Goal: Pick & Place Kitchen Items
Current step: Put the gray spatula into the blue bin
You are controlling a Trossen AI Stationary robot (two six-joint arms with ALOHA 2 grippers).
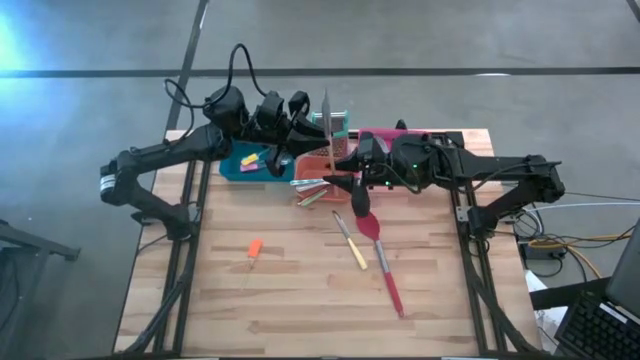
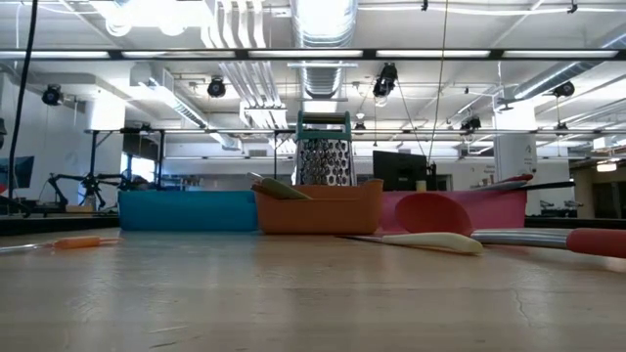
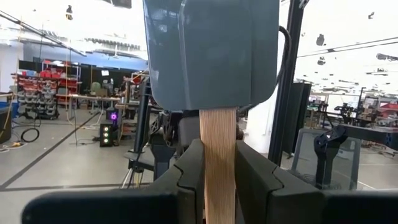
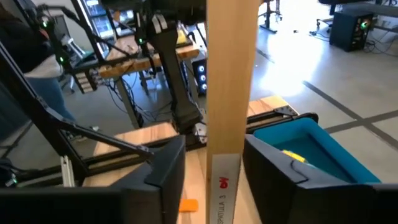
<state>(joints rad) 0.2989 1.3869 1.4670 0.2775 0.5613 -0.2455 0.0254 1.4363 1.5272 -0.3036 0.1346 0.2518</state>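
Toward five o'clock on the near table, a long red spoon (image 1: 386, 272) lies loose. Farther back, near twelve o'clock above the orange rectangular bin (image 1: 312, 163), the wooden-handled spatula with a grey blade (image 3: 217, 137) stands upright, pinched by the left gripper (image 3: 219, 180). The right gripper (image 4: 214, 165) straddles the handle, fingers spread. This looks like a handover: the right should clamp squarely before the left lets go.

Wooden tabletop (image 1: 300, 300). Along far edge, side by side: blue bin (image 2: 186, 210), orange bin (image 2: 323, 210), pink bin (image 2: 489, 207).
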